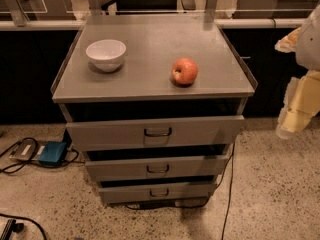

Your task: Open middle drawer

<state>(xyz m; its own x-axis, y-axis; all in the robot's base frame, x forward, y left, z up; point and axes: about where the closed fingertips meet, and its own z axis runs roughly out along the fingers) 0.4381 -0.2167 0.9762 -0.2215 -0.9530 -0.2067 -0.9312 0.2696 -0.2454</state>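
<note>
- camera view catches the approach stage: the gripper [296, 109] hangs out at the right edge, beside the cabinet [150, 91] and well apart from every drawer front.
- the gripper is open; nothing shows in its hold.
- the middle drawer [125, 169] sits between the larger top drawer [110, 133] and the smaller bottom drawer [125, 192], and it looks not yet pulled out.
- target is the handle [158, 169], a small dark loop at the centre of that flat grey front, untouched.
- by my read, the next move calls for the gripper to swing left and drop low, line up square with that loop, hook or close around it, then draw straight out toward the camera.
- care is needed: the handles above and below are close look-alikes, so picking the right row matters.
- up top, a white bowl [106, 54] and an apple [184, 71] rest apart; a jerky pull could roll the fruit.
- a cable [226, 194] trails down the right side, near the approach path.
</note>
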